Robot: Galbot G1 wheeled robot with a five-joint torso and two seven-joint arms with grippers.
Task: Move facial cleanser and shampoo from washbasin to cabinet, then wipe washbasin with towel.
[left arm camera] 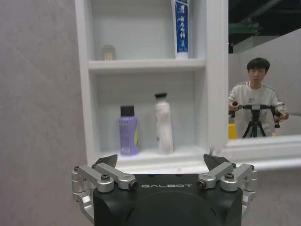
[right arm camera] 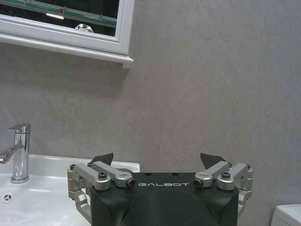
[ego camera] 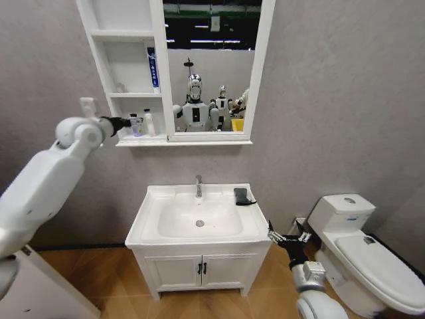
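two bottles, a purple one (left arm camera: 128, 131) and a white one (left arm camera: 163, 123), stand in the cabinet (ego camera: 99, 66)'s lowest compartment. both "galbot" grippers, left (left arm camera: 162, 163) and right (right arm camera: 156, 160), are spread apart, empty. towel (ego camera: 242, 195) lies on the washbasin (ego camera: 149, 229) rim.

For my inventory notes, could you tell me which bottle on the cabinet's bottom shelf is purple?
The shorter black-capped purple bottle, standing left of the taller white bottle.
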